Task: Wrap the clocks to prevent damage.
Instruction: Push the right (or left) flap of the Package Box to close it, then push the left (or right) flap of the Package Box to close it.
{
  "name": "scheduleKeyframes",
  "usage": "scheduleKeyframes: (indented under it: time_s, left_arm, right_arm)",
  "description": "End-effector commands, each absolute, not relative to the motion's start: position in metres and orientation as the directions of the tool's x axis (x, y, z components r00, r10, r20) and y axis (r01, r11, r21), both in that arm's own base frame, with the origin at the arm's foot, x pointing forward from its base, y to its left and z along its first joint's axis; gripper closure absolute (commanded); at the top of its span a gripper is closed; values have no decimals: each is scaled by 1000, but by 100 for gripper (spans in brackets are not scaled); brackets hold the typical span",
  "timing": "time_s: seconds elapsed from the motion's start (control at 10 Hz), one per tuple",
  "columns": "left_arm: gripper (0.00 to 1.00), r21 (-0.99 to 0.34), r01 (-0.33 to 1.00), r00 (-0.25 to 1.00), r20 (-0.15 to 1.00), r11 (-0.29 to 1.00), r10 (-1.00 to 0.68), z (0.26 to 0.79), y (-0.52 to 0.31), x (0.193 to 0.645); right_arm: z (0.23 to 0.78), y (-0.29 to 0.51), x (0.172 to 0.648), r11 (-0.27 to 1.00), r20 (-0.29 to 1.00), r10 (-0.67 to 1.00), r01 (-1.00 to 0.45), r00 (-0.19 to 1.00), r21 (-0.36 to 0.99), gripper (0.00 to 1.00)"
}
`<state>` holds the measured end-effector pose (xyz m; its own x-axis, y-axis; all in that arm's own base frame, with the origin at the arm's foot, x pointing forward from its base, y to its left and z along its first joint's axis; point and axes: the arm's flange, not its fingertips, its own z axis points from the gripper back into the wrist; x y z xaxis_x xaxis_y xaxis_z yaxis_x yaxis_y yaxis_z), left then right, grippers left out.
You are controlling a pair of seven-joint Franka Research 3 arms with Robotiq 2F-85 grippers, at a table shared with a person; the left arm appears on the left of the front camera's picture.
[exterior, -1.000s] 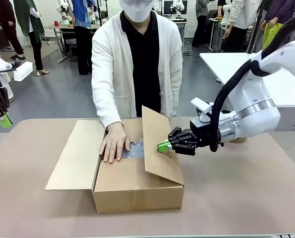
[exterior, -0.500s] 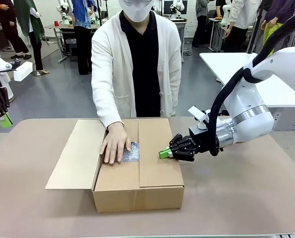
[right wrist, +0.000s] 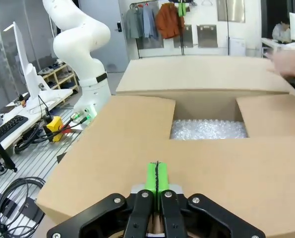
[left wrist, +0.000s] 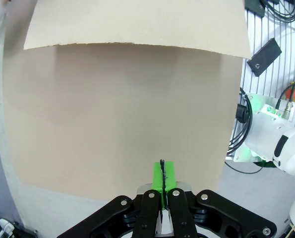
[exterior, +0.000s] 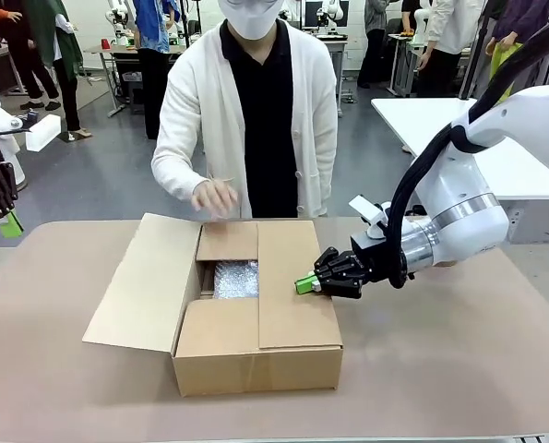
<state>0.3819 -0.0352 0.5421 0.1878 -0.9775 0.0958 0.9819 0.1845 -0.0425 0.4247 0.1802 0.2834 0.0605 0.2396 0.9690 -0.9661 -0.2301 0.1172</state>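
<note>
A bubble-wrapped bundle [exterior: 235, 279] is seen lying inside the cardboard box [exterior: 256, 367], in the opening left between the flaps; what is inside the wrap cannot be made out. The box is set near the middle of the brown surface [exterior: 440, 369]. Its right flap [exterior: 292, 277] is folded down flat over the top, and the near flap [exterior: 217, 328] and far flap [exterior: 228, 242] are also folded inward. The left flap [exterior: 145, 281] is spread outward and stands about level, clear of the surface.

The right hand [exterior: 302, 284] of the robot is clenched, its green pads pressed together with nothing between them. Its tip is placed near the middle of the right flap. From the right wrist, the closed hand [right wrist: 156, 178] is seen over the flat cardboard, with the bundle [right wrist: 208, 129] beyond it.

The left hand [exterior: 9, 224] is kept well apart from the box, at the left edge, above the surface. It is likewise clenched and empty [left wrist: 162, 173].

The person's hand [exterior: 214, 197] is raised above the far side of the box, touching nothing.
</note>
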Motion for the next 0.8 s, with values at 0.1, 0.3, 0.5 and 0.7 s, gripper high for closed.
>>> scheduleKeyframes:
  time_s: [0.1,0.3,0.5,0.7]
  left_arm:
    - [100,-50,983,182,104,177,-978,544,-33,382]
    - [100,-50,983,182,104,177,-978,544,-33,382]
    - [100,-50,983,182,104,177,-978,544,-33,382]
    - [100,-50,983,182,104,177,-978,544,-33,382]
  right_arm:
    - [279,180,424,-222,966,250,-967,65,122,99]
    - [279,180,424,-222,966,250,-967,65,122,99]
    - [279,180,424,-222,966,250,-967,65,122,99]
    - [279,180,424,-222,966,250,-967,65,122,99]
